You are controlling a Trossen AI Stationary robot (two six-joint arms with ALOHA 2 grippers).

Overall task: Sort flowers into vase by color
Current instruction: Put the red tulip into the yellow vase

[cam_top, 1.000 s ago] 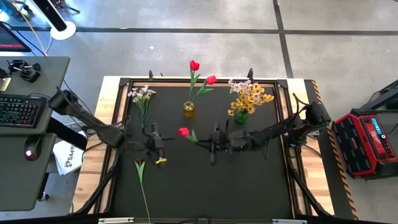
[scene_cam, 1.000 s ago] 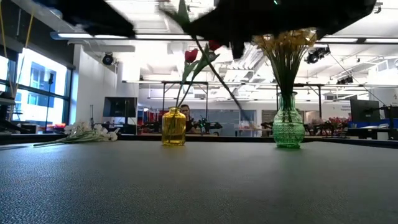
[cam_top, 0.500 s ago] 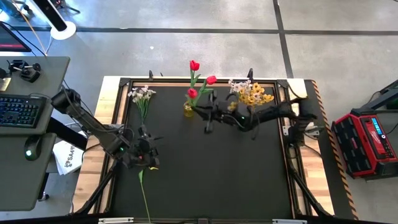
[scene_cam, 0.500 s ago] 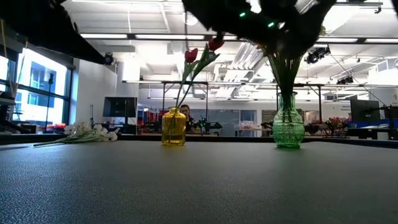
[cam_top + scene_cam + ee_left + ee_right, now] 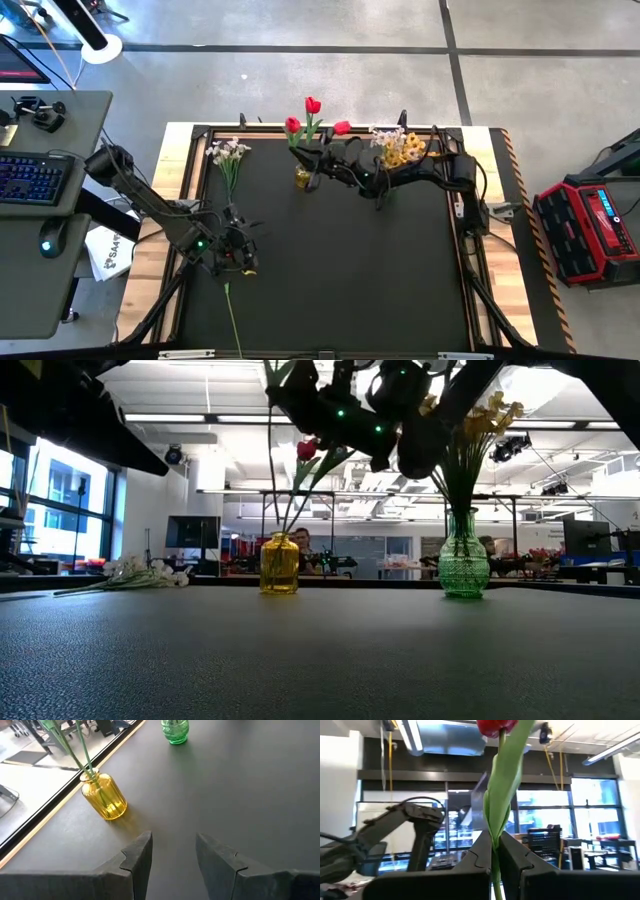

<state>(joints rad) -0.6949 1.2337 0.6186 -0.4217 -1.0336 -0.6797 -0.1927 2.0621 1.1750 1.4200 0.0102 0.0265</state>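
High view: the right gripper [image 5: 318,168] hangs just above the ribbed yellow glass vase [image 5: 303,177], fingers [image 5: 485,851] clenched on a red tulip's [image 5: 293,126] smooth green stem, bloom rising past the fingertips. The left gripper [image 5: 236,256], jaws apart and empty, waits well away from that vase, above a stem lying on the black mat [image 5: 330,270].

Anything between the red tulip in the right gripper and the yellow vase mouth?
Partly: two red tulips already stand in the yellow ribbed glass vase, stems filling its narrow mouth. The right gripper, shut on the held red tulip, is right above it; nothing else intervenes.
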